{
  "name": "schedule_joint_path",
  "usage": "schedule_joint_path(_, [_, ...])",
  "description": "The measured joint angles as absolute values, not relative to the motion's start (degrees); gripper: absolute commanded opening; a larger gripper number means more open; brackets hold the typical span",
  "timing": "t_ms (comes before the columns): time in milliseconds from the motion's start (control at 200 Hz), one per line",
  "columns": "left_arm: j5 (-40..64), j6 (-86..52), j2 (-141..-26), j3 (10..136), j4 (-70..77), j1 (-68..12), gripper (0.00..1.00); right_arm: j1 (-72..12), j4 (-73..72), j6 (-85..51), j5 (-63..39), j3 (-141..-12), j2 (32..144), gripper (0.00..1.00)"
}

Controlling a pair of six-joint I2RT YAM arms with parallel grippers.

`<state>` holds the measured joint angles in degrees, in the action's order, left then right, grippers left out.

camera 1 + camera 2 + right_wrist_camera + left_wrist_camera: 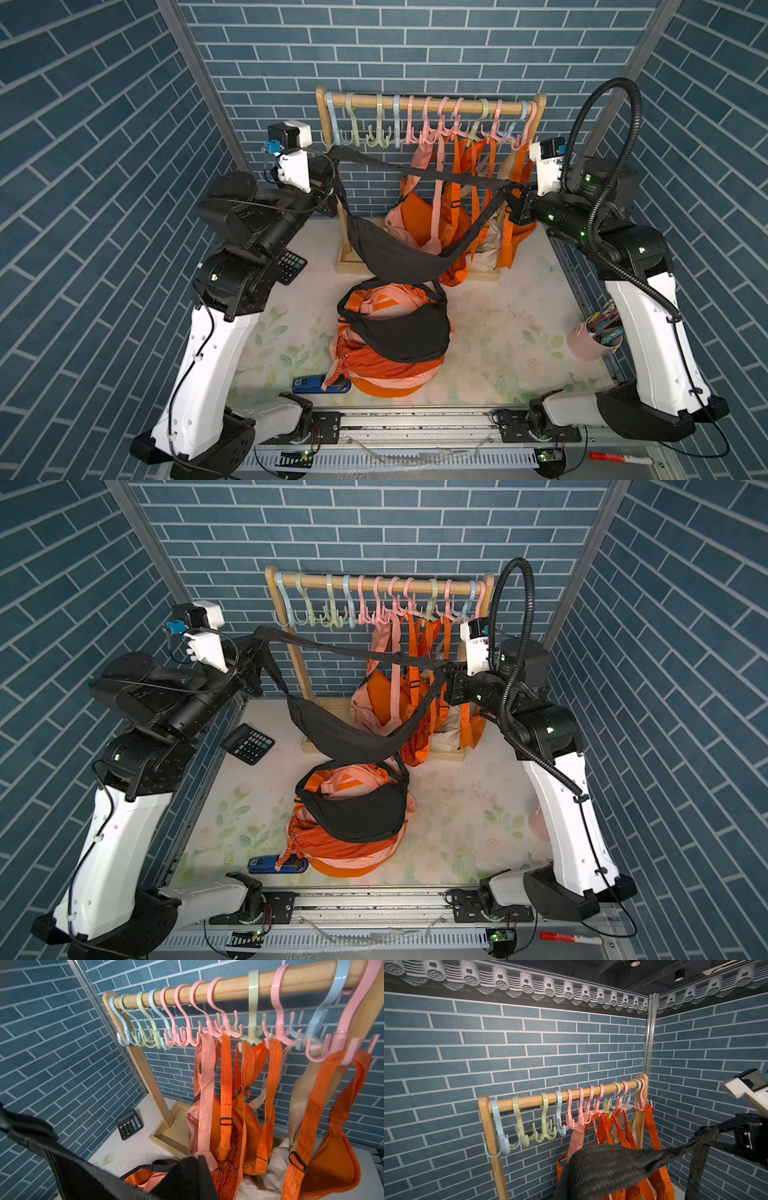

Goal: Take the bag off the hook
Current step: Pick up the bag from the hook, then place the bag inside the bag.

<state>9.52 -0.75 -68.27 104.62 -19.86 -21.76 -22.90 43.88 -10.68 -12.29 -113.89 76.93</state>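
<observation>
you had both claws pinched fully shut on the strap (pixel 415 169): left gripper (pixel 332 166) at one end, right gripper (pixel 511 189) at the other, the webbing stretched between them. the black bag (pixel 399 257) sagged from it in mid-air, off the hooks (pixel 379 124), in front of the rack (pixel 361 101) and above the heap of bags (pixel 395 336) on the table (pixel 498 332).
</observation>
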Motion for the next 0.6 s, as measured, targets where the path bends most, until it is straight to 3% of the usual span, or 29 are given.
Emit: schedule_joint_path(600, [17.67, -3.68, -46.35, 91.88, -30.35, -22.44, 0.0, -24.49, 43.18, -12.75, -23.97, -100.55, 57.69, 0.0])
